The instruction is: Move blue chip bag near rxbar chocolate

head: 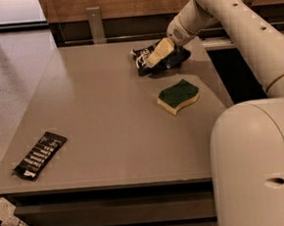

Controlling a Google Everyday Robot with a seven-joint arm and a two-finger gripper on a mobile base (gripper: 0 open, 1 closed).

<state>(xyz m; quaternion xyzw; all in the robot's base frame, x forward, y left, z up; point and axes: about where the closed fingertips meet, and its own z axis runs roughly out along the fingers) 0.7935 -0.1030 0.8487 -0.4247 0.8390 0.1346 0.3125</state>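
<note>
1 gripper (152, 61) @ blue chip bag (173, 60)

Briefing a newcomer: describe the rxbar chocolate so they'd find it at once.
Start at the grey table; the end effector is near its far edge, at the blue chip bag. The rxbar chocolate lies alone at the near-left corner: slim, flat, black with white text lines, unlike the green sponge.
</note>
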